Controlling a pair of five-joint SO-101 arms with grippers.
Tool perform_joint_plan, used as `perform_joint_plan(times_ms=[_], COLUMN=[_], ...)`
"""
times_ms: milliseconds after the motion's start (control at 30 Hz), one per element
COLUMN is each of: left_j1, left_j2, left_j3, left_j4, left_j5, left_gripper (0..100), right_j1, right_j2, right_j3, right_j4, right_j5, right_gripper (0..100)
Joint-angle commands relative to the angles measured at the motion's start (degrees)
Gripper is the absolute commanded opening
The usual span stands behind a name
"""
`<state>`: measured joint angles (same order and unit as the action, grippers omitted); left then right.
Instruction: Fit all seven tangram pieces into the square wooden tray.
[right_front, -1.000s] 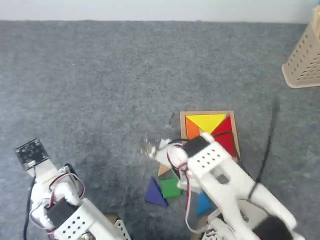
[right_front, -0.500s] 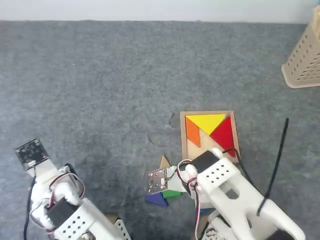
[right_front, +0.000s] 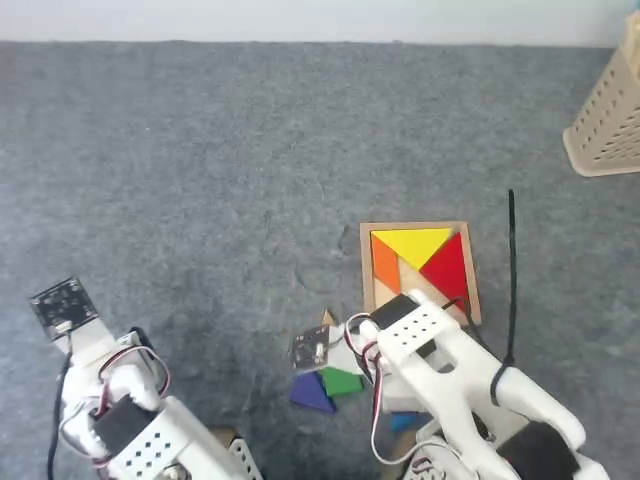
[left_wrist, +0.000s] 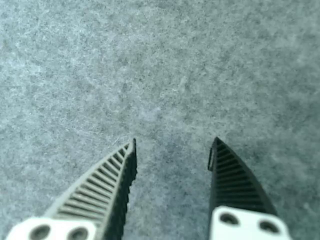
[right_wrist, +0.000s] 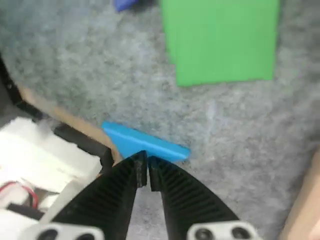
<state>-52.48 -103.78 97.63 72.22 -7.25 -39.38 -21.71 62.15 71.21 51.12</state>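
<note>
Holding my right jaws closed at the edge of the blue piece (right_wrist: 145, 142), which lies on the carpet (right_front: 200, 150) outside the wooden tray (right_front: 364, 262), I should open them and straddle it squarely before lifting, while my left jaws hang open.

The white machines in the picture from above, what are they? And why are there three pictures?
They are robot arms: the left arm and the right arm, side by side. One camera looks down over the grey carpet. The other two pictures come from little cameras on each arm's wrist, so you see its pincers up close. The left gripper is open above the carpet and holds nothing. The right gripper is shut, its tips right at a blue piece, with a green piece nearby; I cannot tell whether it pinches the blue one. The wooden tray holds a yellow piece, a red piece and an orange piece. A purple piece lies outside it.
</note>
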Motion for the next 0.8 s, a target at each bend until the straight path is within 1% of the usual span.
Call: perform_joint_plan(times_ms=[0, 133, 267, 367, 433, 500, 633, 767], left_j1=[0.1, 0.1, 0.1, 0.1, 0.1, 0.1, 0.1, 0.1], left_j2=[-0.6, -0.6, -0.6, -0.6, -0.6, -0.6, -0.6, -0.6], left_j3=[-1.1, -1.1, -1.1, -1.1, -1.1, -1.1, -1.1, -1.1], left_j4=[0.2, 0.2, 0.2, 0.2, 0.2, 0.2, 0.2, 0.2], left_j5=[0.5, 0.5, 0.5, 0.5, 0.5, 0.5, 0.5, 0.5], left_gripper=[23, 23, 23, 23, 23, 23, 23, 23], right_j1=[0.4, 0.4, 0.6, 3.2, 6.4, 8.3, 6.9, 5.7], right_j2=[1.6, 1.2, 1.1, 0.0, -2.9, -7.3, -14.2, -15.7], right_j3=[-3.0, -3.3, -3.9, -6.7, -8.8, -9.6, -8.5, -4.6], right_j4=[-8.0, -14.7, -20.7, -20.8, -17.1, -10.6, 3.8, 10.0], right_j5=[-6.9, -13.9, -18.5, -22.0, -22.6, -20.0, -8.0, 1.0], right_gripper=[5.9, 5.9, 5.9, 5.9, 5.9, 6.1, 6.3, 6.3])
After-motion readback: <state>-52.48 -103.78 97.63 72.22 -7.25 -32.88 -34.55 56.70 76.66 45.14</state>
